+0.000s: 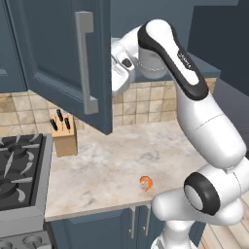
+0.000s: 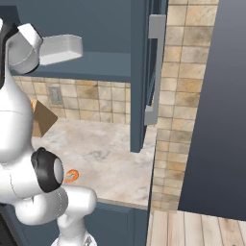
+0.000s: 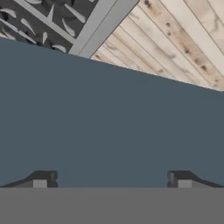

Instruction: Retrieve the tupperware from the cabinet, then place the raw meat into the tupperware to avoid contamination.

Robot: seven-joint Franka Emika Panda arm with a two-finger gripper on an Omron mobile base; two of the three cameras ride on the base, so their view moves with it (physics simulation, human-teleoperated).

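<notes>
Two fingers (image 3: 111,179) spread wide, gripping nothing, facing a blue-grey surface. Cabinet (image 1: 63,58) door swung open over tabletop (image 1: 112,160). Tupperware (image 2: 60,49) on cabinet shelf. Raw meat (image 1: 146,183) near tabletop's front edge.

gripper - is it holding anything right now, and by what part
Nothing is held. In the hand view the gripper is open, its fingertips wide apart with only the blue-grey cabinet surface ahead. The shrimp lies on the counter.
</notes>
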